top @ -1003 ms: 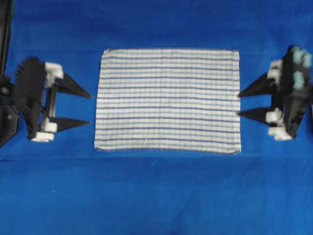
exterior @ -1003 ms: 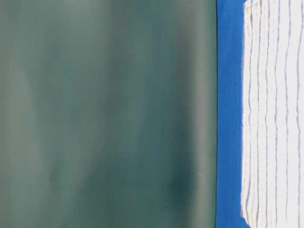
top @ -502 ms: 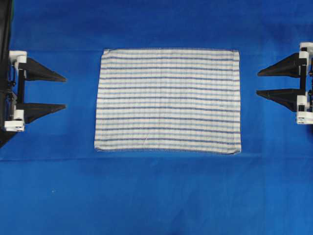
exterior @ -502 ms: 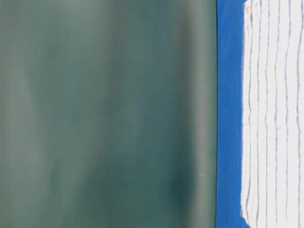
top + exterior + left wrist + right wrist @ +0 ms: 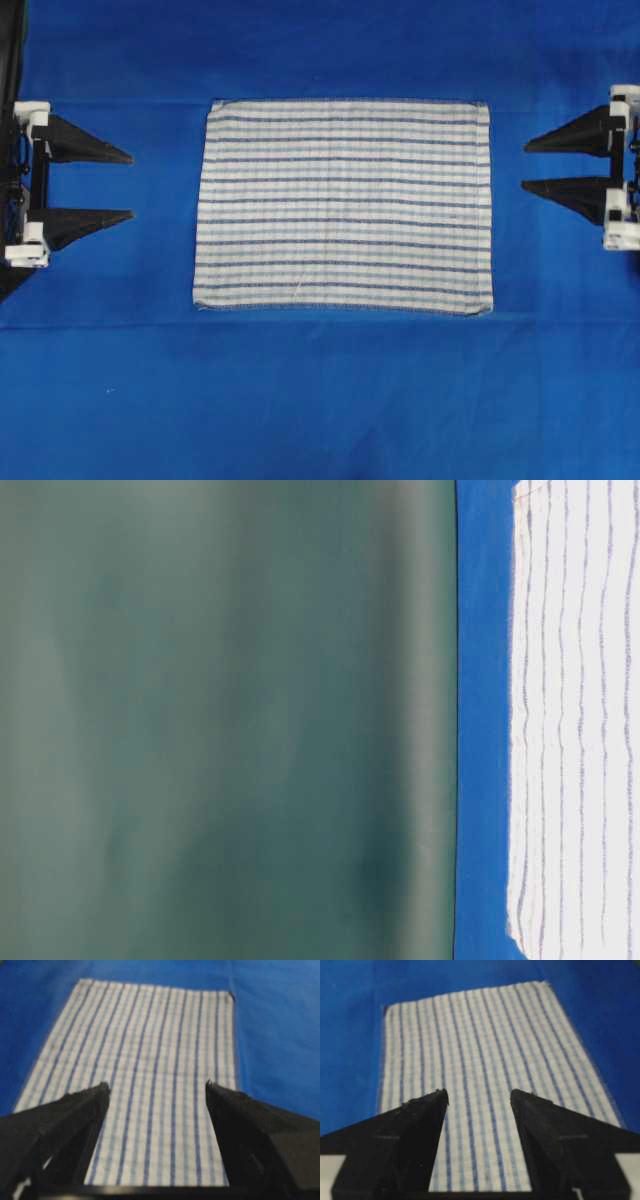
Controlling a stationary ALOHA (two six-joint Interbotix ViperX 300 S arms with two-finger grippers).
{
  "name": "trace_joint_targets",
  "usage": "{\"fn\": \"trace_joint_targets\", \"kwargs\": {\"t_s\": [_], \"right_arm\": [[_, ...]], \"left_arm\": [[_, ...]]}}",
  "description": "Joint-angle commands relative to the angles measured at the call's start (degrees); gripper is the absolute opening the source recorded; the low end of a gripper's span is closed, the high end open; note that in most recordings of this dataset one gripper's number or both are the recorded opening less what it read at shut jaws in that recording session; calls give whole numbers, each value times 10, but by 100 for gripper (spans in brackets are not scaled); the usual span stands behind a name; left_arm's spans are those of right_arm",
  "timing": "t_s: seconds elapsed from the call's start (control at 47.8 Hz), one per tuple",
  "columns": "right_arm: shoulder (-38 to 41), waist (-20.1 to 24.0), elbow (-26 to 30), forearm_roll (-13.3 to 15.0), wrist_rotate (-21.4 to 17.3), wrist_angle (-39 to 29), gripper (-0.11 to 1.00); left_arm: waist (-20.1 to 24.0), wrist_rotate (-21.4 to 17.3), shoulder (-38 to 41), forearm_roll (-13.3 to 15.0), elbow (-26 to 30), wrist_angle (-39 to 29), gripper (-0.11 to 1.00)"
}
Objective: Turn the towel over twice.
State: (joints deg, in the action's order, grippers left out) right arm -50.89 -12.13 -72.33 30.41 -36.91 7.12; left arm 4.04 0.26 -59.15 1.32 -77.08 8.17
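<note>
I've got the towel (image 5: 343, 205) lying flat and fully spread out in the middle of the blue sheet (image 5: 320, 400), no folds or bunched corners that I can spot. It's a white woven rectangle with dark and light blue stripes running along its long side, faint checks showing in the wrist views, hemmed edges, long sides roughly parallel to the sheet's crease just below it.

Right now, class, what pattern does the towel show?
White towel with dark and light blue stripes; clearest in the overhead view.
</note>
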Motion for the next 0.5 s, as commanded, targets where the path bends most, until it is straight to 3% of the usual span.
{"fn": "trace_joint_targets", "kwargs": {"t_s": [0.0, 0.481], "right_arm": [[16, -19, 25, -3, 0, -4, 63], [221, -156, 89, -4, -1, -21, 63]], "left_arm": [[19, 1, 26, 1, 23, 26, 73], [154, -1, 251, 1, 66, 101, 73]]}}
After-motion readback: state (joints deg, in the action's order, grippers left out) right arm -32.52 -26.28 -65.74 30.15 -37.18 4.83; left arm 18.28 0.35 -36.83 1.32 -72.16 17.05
